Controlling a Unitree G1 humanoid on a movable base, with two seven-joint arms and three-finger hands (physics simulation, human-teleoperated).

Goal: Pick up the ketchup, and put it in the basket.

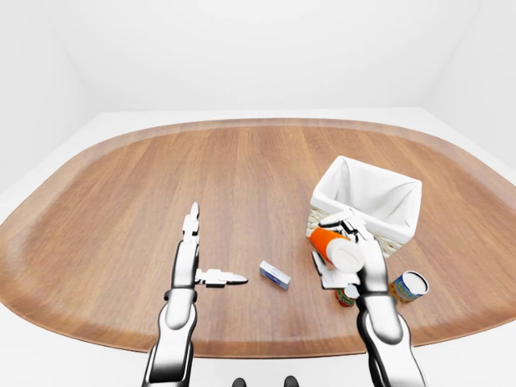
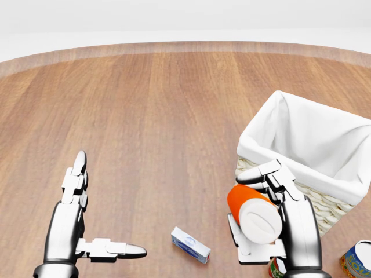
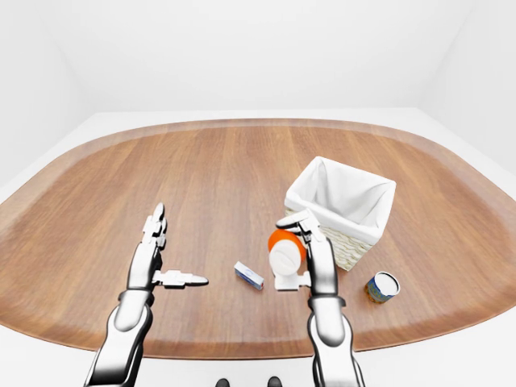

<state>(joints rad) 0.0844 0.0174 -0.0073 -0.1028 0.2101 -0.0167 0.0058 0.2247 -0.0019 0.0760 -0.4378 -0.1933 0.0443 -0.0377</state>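
Note:
The ketchup bottle [image 2: 255,215], orange-red with a white cap facing the camera, lies tilted in my right hand [image 2: 259,219]. The fingers curl over its top and the thumb sits beneath, so the hand is shut on it. It hangs just above the wooden table, touching or nearly touching the near left wall of the basket [image 2: 326,204]. The basket is wicker with a white cloth liner and looks empty. My left hand [image 2: 104,215] hovers open at the lower left of the head view, fingers straight and thumb pointing right, holding nothing.
A small blue-and-white box [image 2: 189,244] lies on the table between the hands. A blue and yellow can [image 2: 356,259] stands at the bottom right. A small red item [image 1: 347,296] peeks out under my right wrist. The table's curved rim [image 1: 242,125] runs along the top.

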